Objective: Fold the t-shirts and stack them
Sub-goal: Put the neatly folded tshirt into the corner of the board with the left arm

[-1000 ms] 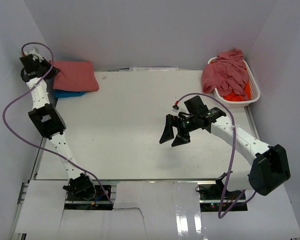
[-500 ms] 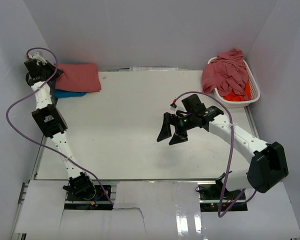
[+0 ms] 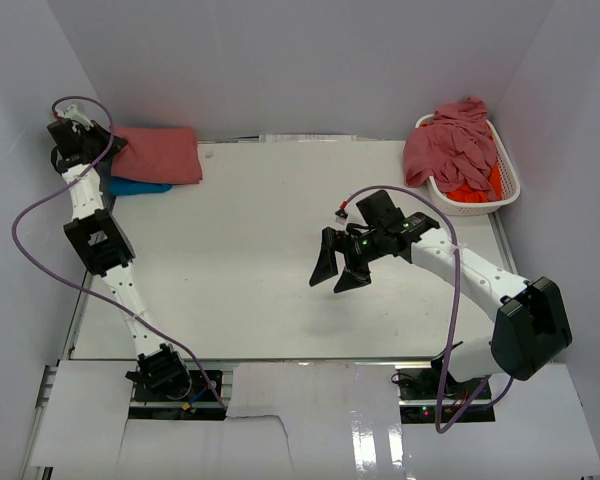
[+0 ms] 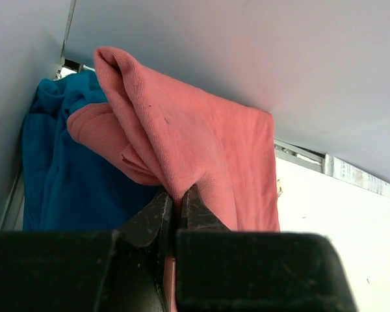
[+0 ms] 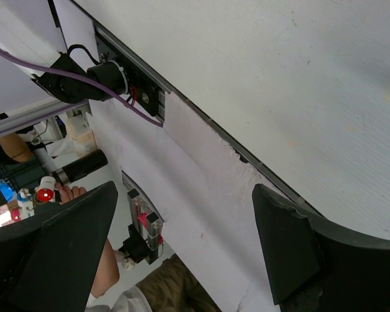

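Observation:
A folded rose-red t-shirt [image 3: 158,155] lies in the table's far left corner on top of a turquoise t-shirt [image 3: 135,186]. My left gripper [image 3: 113,150] is shut on the rose-red shirt's left edge. The left wrist view shows the fold of the rose-red shirt [image 4: 201,136] pinched in the left gripper [image 4: 177,198], with the turquoise shirt [image 4: 52,169] beneath and to the left. My right gripper [image 3: 340,270] hangs open over the middle of the table, holding nothing. In the right wrist view the right gripper [image 5: 185,195] has its fingers spread wide.
A white slatted basket [image 3: 508,182] at the far right holds a heap of rose-red shirts [image 3: 450,145] over an orange one [image 3: 472,190]. White walls close in the left, back and right. A person's arm and brown trousers [image 5: 175,286] show beyond the table's near edge.
The right gripper has drifted left and a little nearer, still open. The left gripper shifted slightly right at the corner, carrying the rose-red shirt's edge with it.

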Action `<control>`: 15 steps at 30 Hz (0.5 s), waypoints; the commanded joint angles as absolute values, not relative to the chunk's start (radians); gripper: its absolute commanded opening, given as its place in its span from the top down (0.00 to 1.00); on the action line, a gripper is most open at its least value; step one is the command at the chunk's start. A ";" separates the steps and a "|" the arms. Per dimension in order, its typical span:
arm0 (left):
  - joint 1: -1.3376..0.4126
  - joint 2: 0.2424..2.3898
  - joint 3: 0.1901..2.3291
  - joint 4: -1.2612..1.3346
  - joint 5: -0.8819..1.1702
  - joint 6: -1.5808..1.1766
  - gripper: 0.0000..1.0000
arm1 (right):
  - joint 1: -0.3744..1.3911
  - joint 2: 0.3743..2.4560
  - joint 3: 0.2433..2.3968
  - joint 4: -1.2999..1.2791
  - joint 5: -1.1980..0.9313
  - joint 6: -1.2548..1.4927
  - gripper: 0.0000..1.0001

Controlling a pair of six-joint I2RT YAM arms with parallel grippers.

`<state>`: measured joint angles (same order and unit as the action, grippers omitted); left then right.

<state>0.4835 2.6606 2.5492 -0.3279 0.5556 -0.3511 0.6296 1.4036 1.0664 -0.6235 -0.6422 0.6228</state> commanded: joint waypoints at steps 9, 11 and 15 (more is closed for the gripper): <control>0.546 2.654 2.586 -0.307 0.595 -0.345 0.88 | 0.650 1.417 1.112 -0.604 -0.644 0.638 0.09; 0.546 2.654 2.583 -0.311 0.592 -0.330 0.86 | 0.652 1.420 1.114 -0.606 -0.646 0.640 0.10; 0.546 2.642 2.573 -0.305 0.607 -0.256 0.81 | 0.655 1.430 1.129 -0.615 -0.647 0.637 0.10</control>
